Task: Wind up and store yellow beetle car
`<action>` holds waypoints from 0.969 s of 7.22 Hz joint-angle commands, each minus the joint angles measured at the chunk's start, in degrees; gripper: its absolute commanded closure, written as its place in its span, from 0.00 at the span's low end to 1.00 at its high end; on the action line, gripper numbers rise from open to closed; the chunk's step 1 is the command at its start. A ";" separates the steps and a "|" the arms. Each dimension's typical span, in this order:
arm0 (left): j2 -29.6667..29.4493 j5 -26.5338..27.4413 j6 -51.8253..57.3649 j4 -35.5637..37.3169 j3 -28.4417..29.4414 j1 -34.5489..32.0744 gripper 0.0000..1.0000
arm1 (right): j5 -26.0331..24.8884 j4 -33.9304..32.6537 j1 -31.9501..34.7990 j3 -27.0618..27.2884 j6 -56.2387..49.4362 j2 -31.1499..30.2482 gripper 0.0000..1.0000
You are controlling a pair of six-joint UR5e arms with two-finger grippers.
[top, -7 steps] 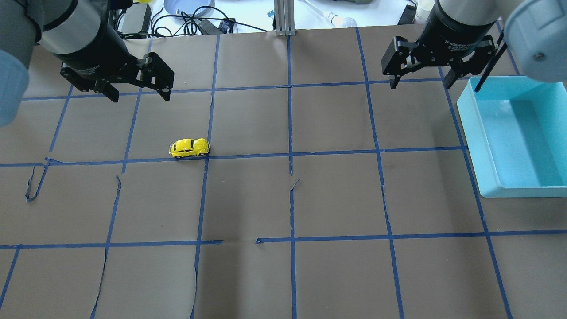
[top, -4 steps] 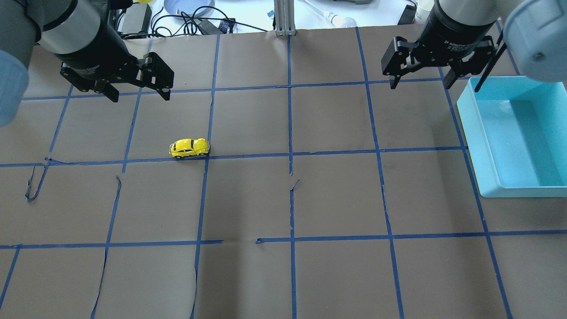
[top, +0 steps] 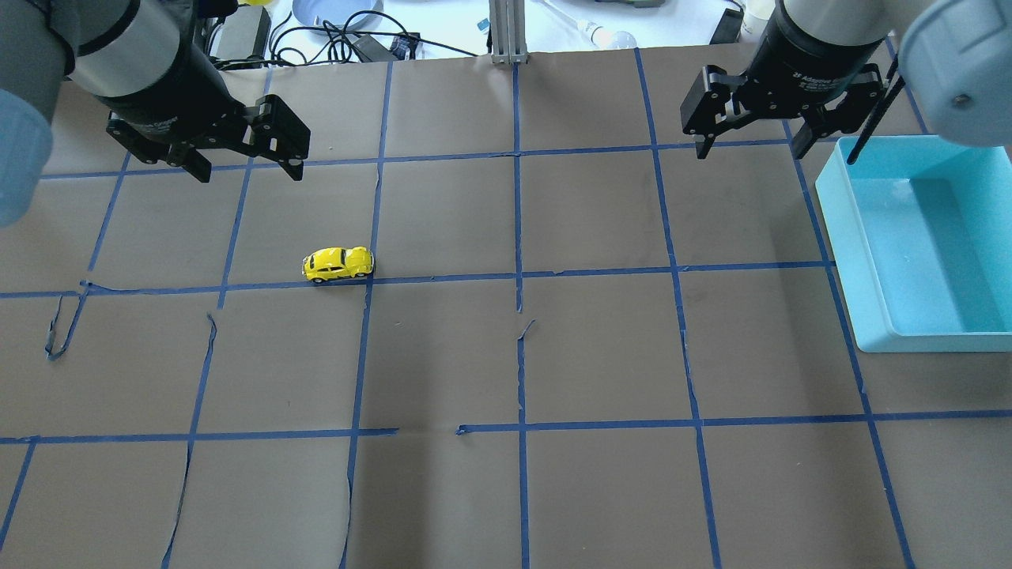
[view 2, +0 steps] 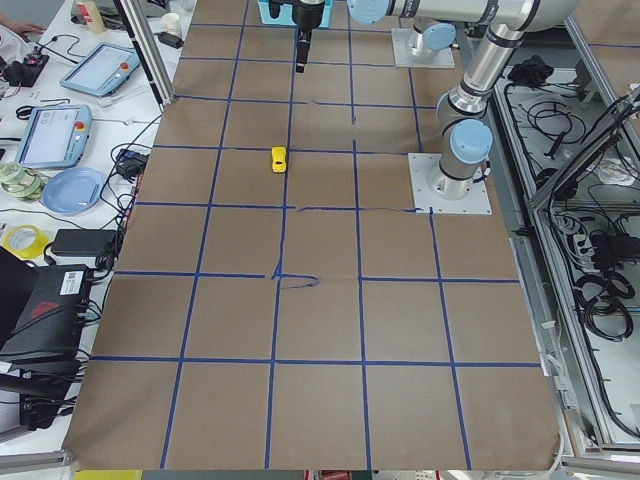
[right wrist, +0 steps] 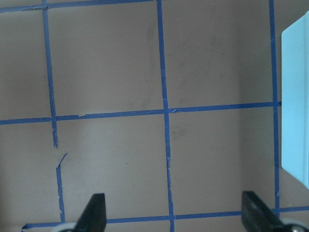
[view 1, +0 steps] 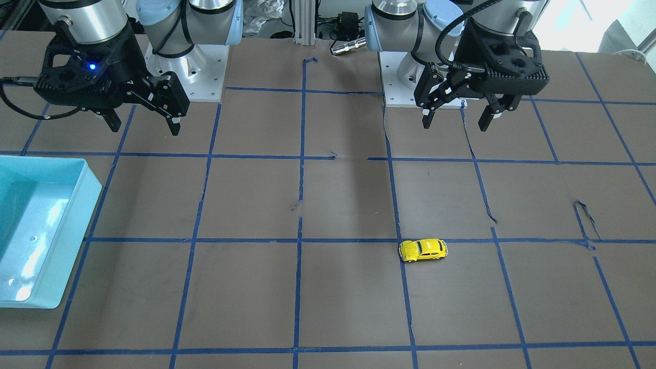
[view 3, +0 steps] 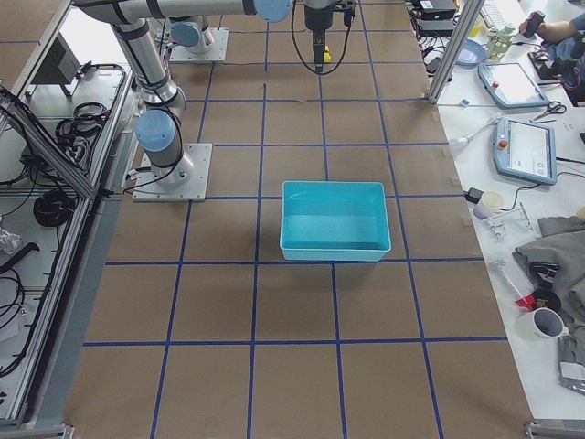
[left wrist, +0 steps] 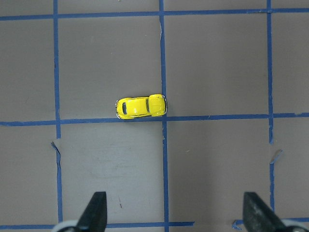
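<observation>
left wrist view shows the yellow beetle car (left wrist: 141,106) on the worktop (left wrist: 217,63), well ahead of the released left pincer (left wrist: 174,198); right wrist view shows the blue bin (right wrist: 295,96) edge, right pincer (right wrist: 171,198) released.

Bright, even overhead light in every view. Shadows on the brown paper table cover (top: 601,356) are faint and soft. White glare patches shine inside the turquoise bin (view 1: 36,225). The yellow beetle car (left wrist: 141,107) looks sharp; the front-facing view's top right corner is washed out.
</observation>
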 commanded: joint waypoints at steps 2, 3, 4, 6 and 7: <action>-0.09 -0.26 -2.44 -0.16 0.02 0.34 0.00 | 0.00 0.00 0.00 0.07 0.00 -0.06 0.00; -0.43 -0.34 -2.27 0.01 0.19 0.43 0.00 | 0.00 0.00 0.00 0.07 0.00 -0.06 0.00; -0.18 -0.17 -2.27 -0.16 0.28 0.43 0.00 | 0.00 0.00 0.00 0.07 0.00 -0.06 0.00; -0.17 -0.34 -2.09 0.01 -0.07 0.34 0.00 | 0.00 0.00 0.00 0.07 0.00 0.03 0.00; -0.17 0.00 -1.74 0.27 -0.07 0.34 0.00 | 0.00 0.00 0.00 0.07 0.00 -0.06 0.00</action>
